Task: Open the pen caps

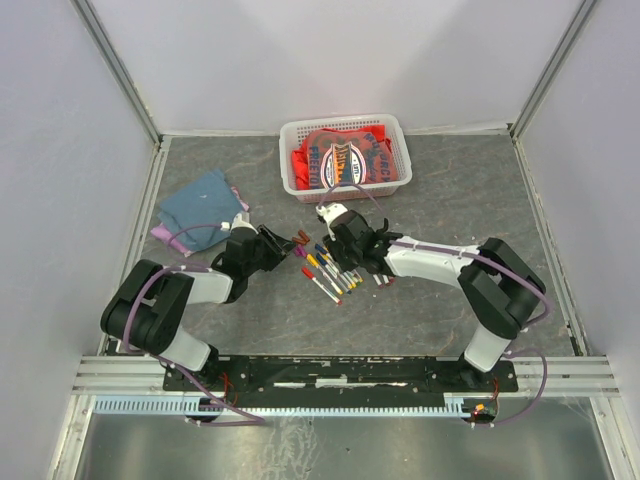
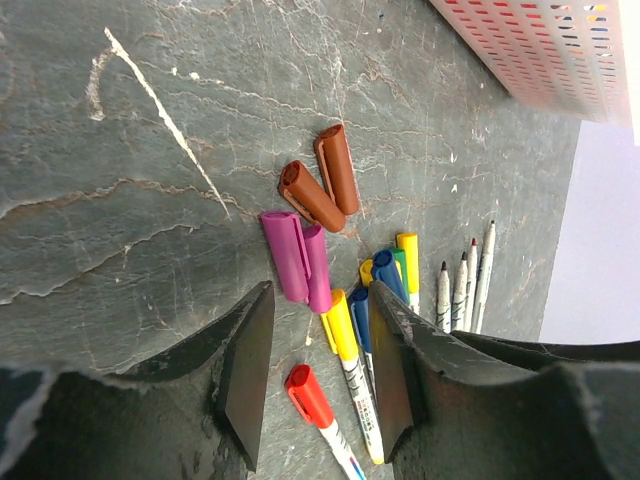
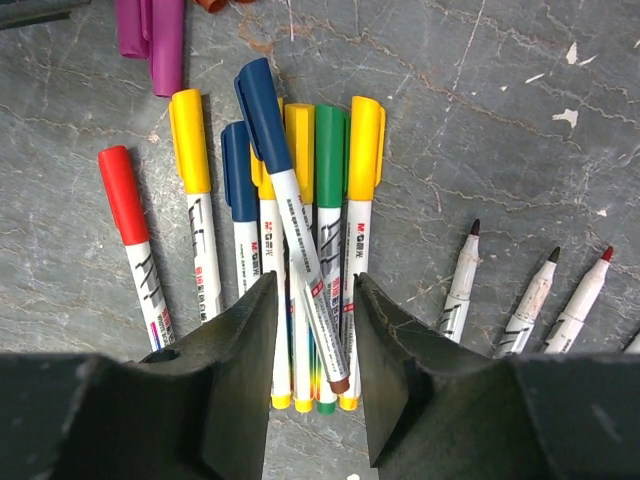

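Several capped pens lie side by side on the grey table, with red, yellow, blue and green pen caps on them. A blue-capped pen lies slanted across the others. My right gripper hangs open just above their white barrels and holds nothing. My left gripper is open too, over a red-capped pen and a yellow-capped one. Two loose purple caps and two brown caps lie beyond it. From above, both grippers flank the pen pile.
Four uncapped pens lie to the right of the pile. A white basket with red cloth stands at the back. A folded blue-grey cloth lies at the back left. White walls close in the table.
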